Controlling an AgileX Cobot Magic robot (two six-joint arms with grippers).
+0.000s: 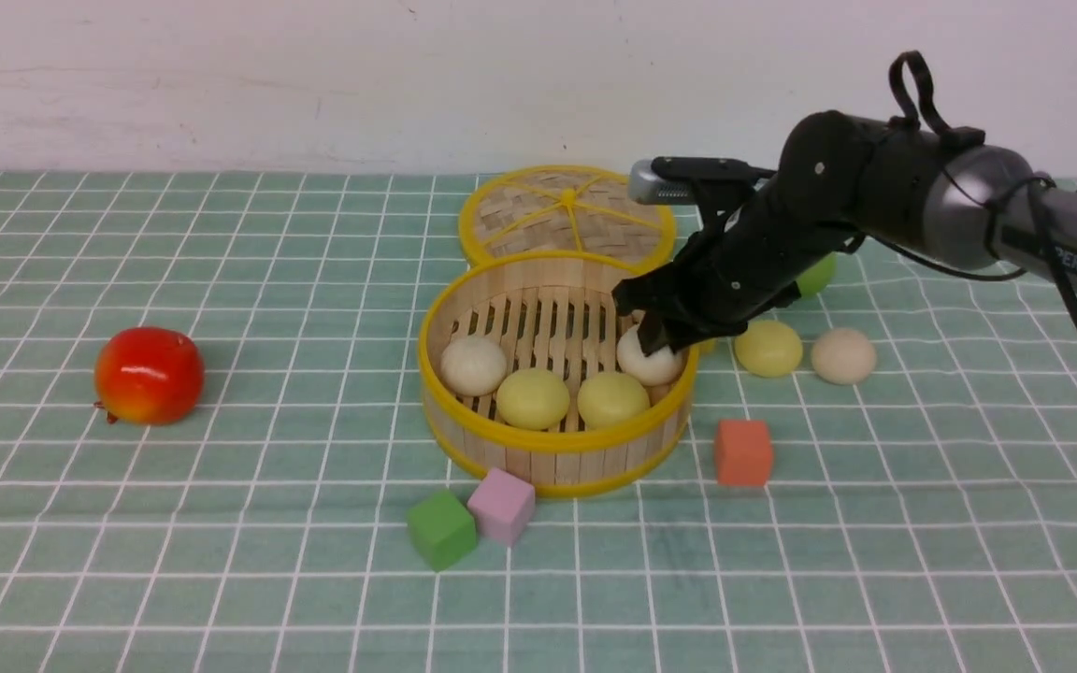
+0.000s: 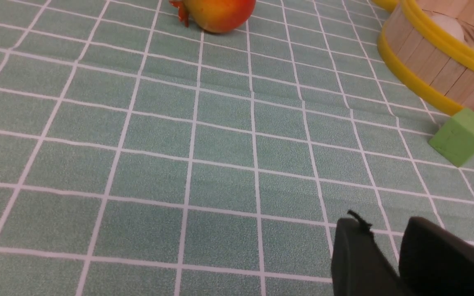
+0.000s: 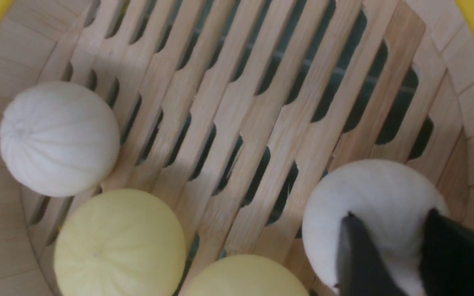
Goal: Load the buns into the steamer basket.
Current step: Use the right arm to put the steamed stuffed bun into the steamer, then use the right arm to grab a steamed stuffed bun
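- The white lettering [image 1: 1067, 263] on my right arm [image 1: 969, 201] ends in "PER"; the rest is unreadable.
- The buns [image 1: 533, 397] are smooth, faintly ribbed domes. Four sit in the steamer basket [image 1: 557, 444], and two lie on the cloth [image 1: 221, 523] just right of it.
- My right gripper [image 3: 389, 218] straddles the rightmost white bun [image 3: 377, 189]. I can't tell whether it is clamped or released.
- My left gripper [image 2: 385, 224] has its fingers slightly parted and is empty.

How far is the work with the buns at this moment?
Done: three buns lie in the steamer basket. In hand: the right gripper is at a fourth, white bun inside it. Remaining: a yellow bun and a beige bun on the cloth.
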